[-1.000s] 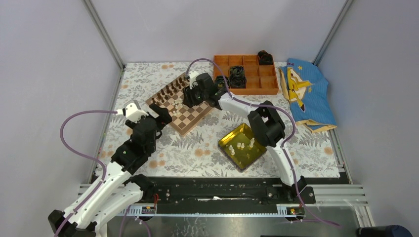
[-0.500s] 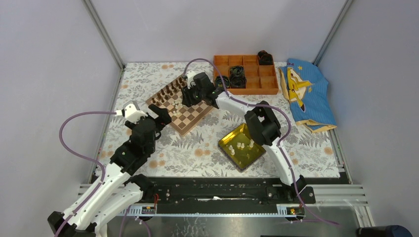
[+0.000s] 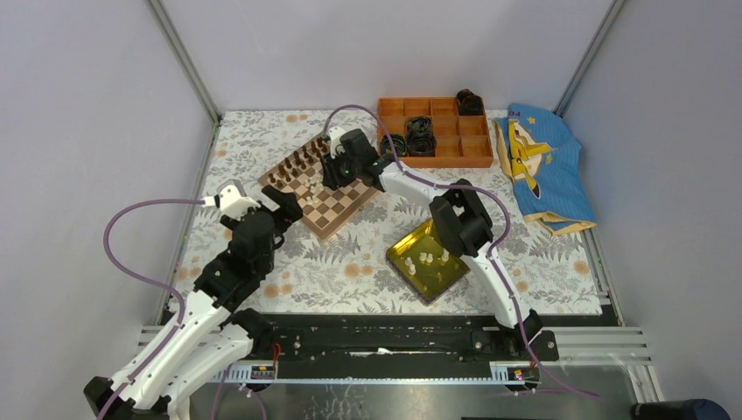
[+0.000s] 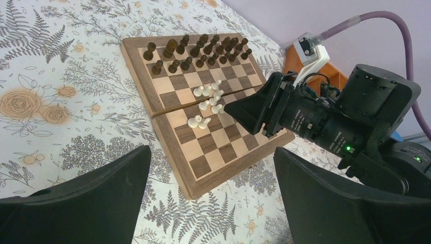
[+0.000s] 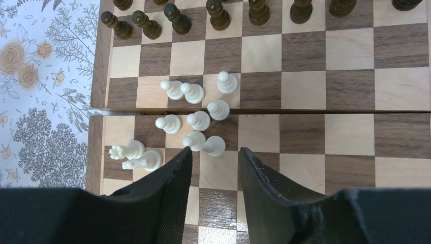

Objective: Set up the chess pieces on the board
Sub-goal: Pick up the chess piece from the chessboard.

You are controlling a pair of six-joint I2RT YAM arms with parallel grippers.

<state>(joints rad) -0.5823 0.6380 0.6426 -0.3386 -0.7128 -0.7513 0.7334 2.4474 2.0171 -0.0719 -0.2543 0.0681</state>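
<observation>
Right fingers (image 5: 172, 189) seemingly just short of chess pieces (image 5: 199, 121)

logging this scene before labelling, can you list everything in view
board: one, tan and brown checks, table's far left
yellow tray: one, glossy, right of the board
cream chess pieces: about ten, clustered mid-board, some toppled; a few more in the tray
dark pieces: two rows, dark brown, board's far edge
orange box: one, far edge
black items: several, in the box
blue cloth: one, yellow print, far right
left gripper: open, near the board
right gripper: open, over the cream cluster
</observation>
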